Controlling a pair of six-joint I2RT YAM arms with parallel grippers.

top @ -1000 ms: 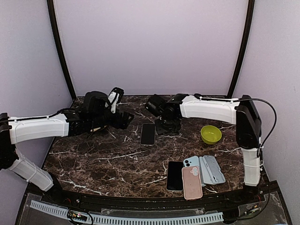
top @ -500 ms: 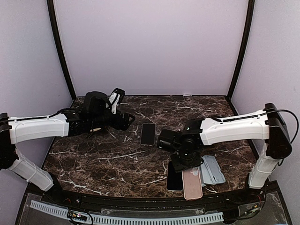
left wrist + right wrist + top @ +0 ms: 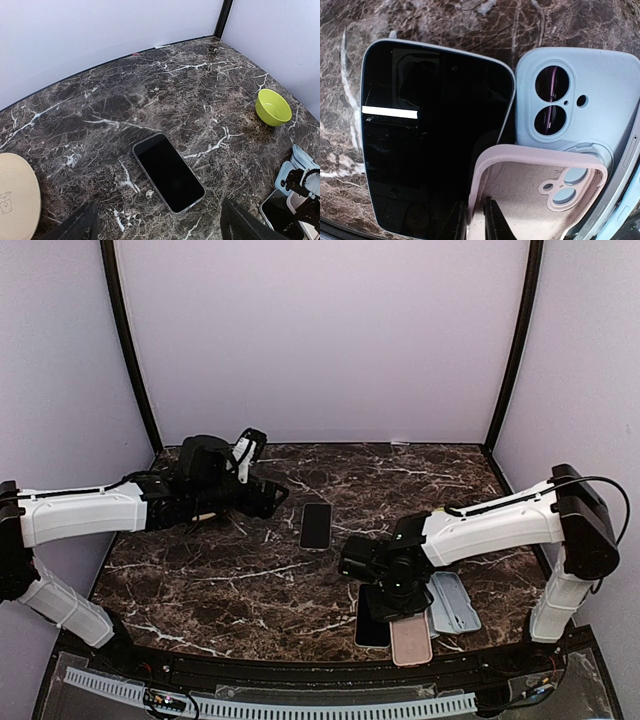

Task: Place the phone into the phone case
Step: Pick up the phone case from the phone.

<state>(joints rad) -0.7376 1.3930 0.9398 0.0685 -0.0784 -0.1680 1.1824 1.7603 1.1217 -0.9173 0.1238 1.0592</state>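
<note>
Since 1 second ago my right end effector point(image 3: 479, 222) swung across the worktop point(image 3: 220, 570) to the pink case point(image 3: 525, 185). It now pinches the left rim, likely to free the pink case from the blue case point(image 3: 570, 95) it overlaps, beside the dark phone point(image 3: 430, 145). My left end effector point(image 3: 157, 227) hovers spread wide over the 2nd phone point(image 3: 168, 171).

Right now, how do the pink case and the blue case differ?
The pink case is pinched at its rim by the right end effector; the blue case lies untouched. Pink overlaps blue, partly covering it. Blue's camera holes look larger than pink's. Both are beside the near phone.
</note>
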